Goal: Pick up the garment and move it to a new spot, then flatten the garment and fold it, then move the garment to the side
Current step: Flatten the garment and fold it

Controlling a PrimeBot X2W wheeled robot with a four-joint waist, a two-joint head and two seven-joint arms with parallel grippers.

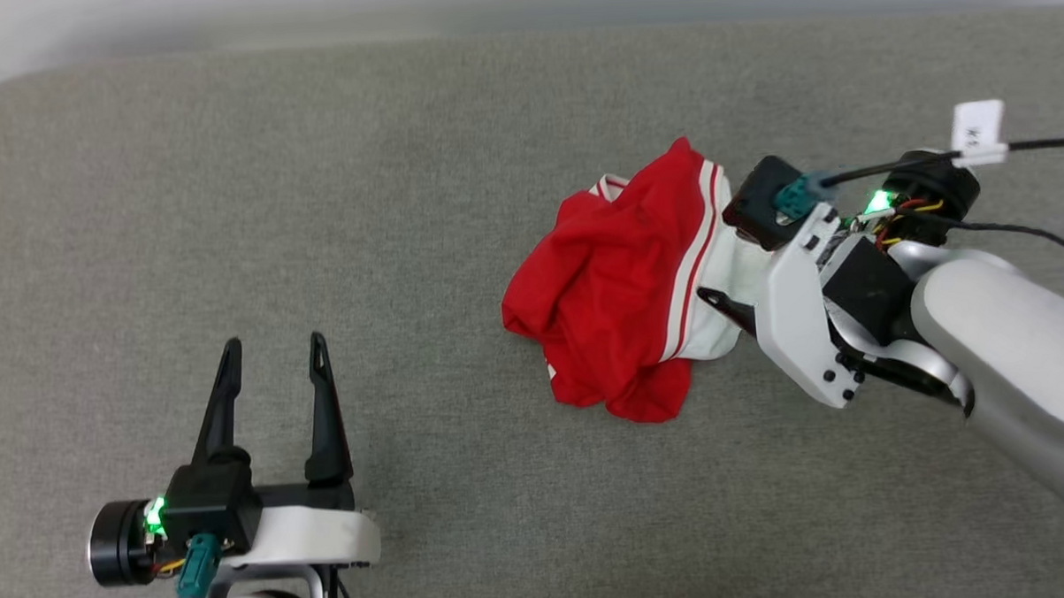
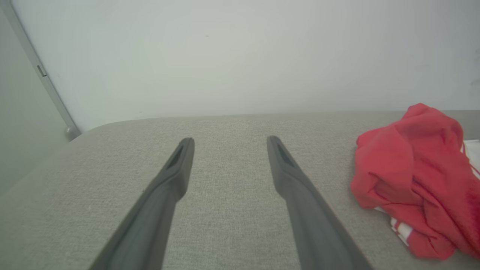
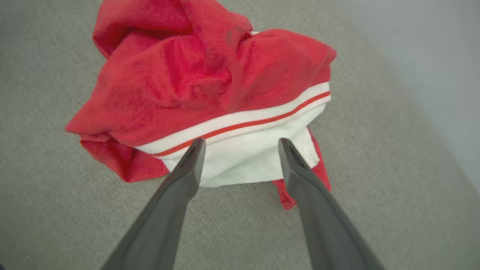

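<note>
The garment (image 1: 611, 287) lies crumpled in a heap on the grey fabric surface (image 1: 359, 163), red body bunched up, one white sleeve (image 1: 748, 278) with striped trim facing right. My right gripper (image 1: 725, 261) is open at that sleeve; in the right wrist view its fingertips (image 3: 197, 148) stand wide apart over the white sleeve (image 3: 243, 161), holding nothing, with the garment (image 3: 195, 75) just beyond. My left gripper (image 1: 274, 343) is open at the lower left, well apart from the garment. From the left wrist, the left gripper (image 2: 229, 140) is empty and the garment (image 2: 408, 176) sits at the right.
The grey surface runs wide on all sides of the heap, with a rounded far-left corner (image 2: 97, 127) and a pale wall (image 2: 240, 56) behind it. A black cable with a white tag (image 1: 977, 124) trails from the right wrist.
</note>
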